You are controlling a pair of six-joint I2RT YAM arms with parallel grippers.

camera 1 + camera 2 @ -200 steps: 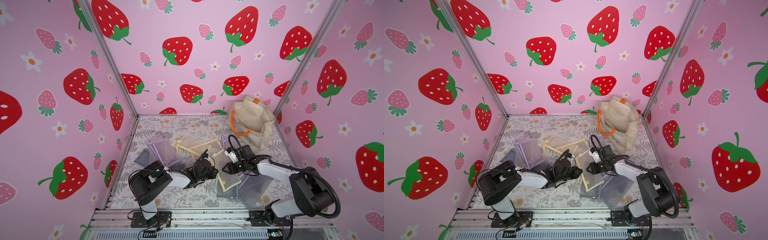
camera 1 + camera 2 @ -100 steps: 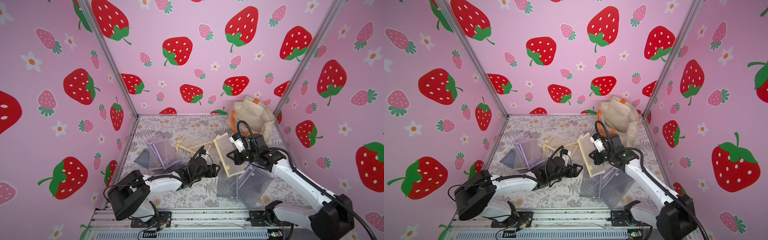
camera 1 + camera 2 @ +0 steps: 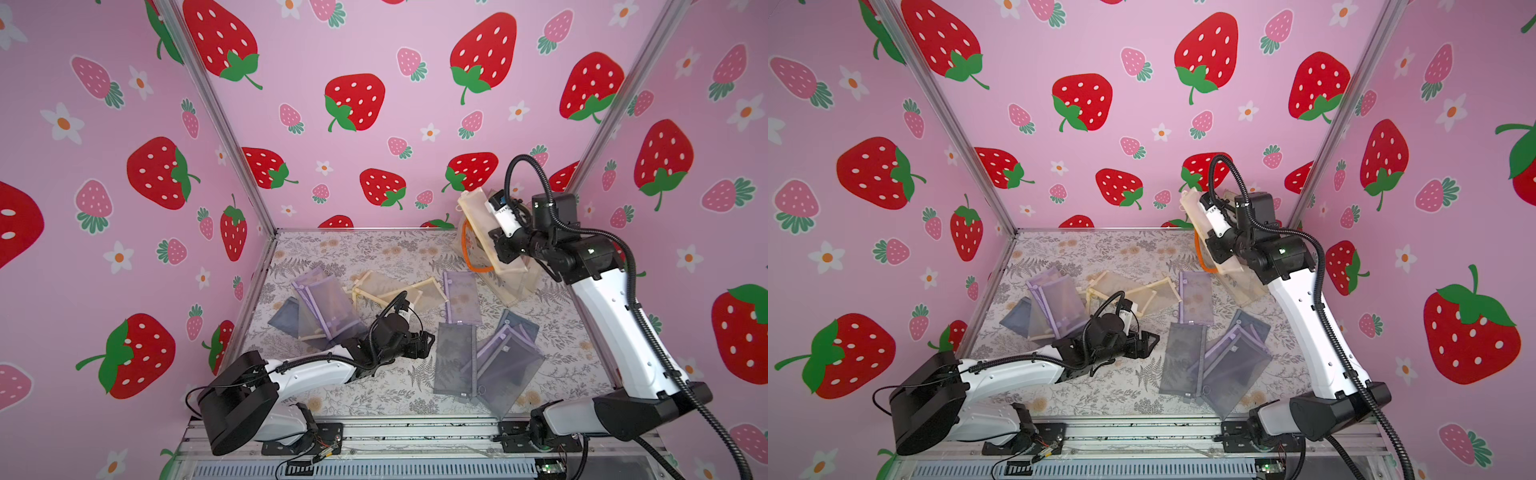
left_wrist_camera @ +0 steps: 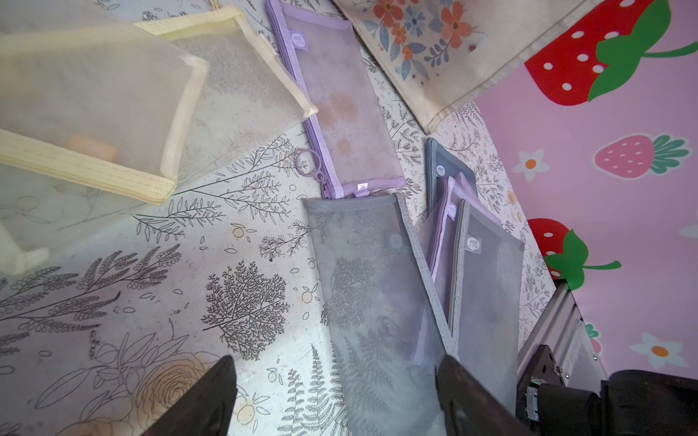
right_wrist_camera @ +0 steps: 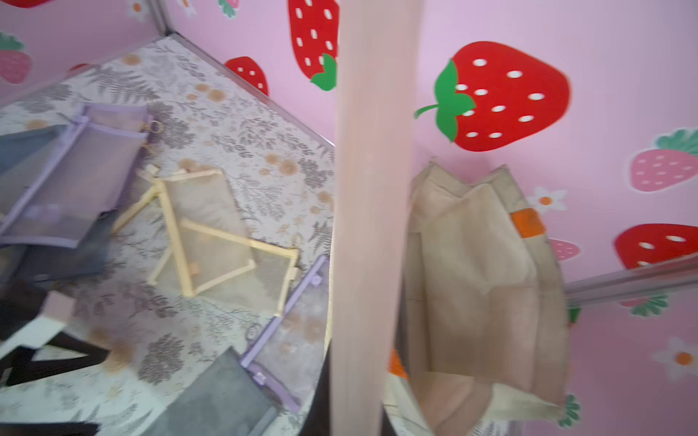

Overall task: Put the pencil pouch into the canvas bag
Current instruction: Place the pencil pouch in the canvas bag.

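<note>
Right tool (image 3: 498, 252) pinches the pouch (image 3: 472, 210) near the bag (image 5: 483, 287). The mesh looks light and floppy, probably best held at its trim. Left tool (image 4: 334, 381) gapes.

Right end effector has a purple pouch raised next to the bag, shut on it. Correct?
Not quite: the pouch is cream, not purple. The right end effector does have it raised next to the bag, shut on it. A top view shows the colour.
</note>
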